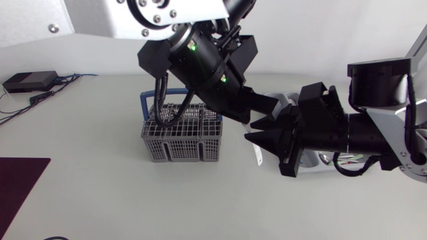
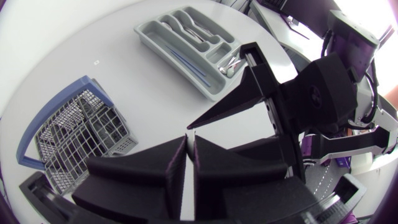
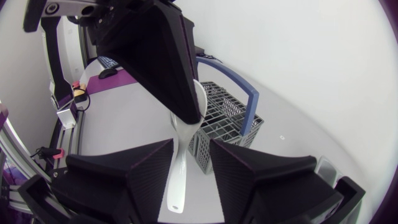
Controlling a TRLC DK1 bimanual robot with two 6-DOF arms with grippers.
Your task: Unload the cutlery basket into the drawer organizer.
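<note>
My left gripper (image 2: 190, 138) has its fingers pressed together on a white spoon (image 3: 179, 180), which shows in its wrist view only as a thin pale sliver between the pads. The spoon hangs down from that grip, held clear above the table (image 1: 100, 187). In the right wrist view its lower part drops between the fingers of my right gripper (image 3: 191, 144). Those fingers stand spread on either side of the spoon, and I cannot tell whether either one touches it. Seen from overhead, the two grippers meet tip to tip, just to the right of the cutlery basket (image 1: 180, 148). The basket is grey with a blue handle and sits on the table below my left arm. The grey drawer organizer (image 2: 179, 67) lies beyond the right gripper, with some cutlery in its compartments. A small black box (image 1: 30, 81) with cables sits at the table's far left.
</note>
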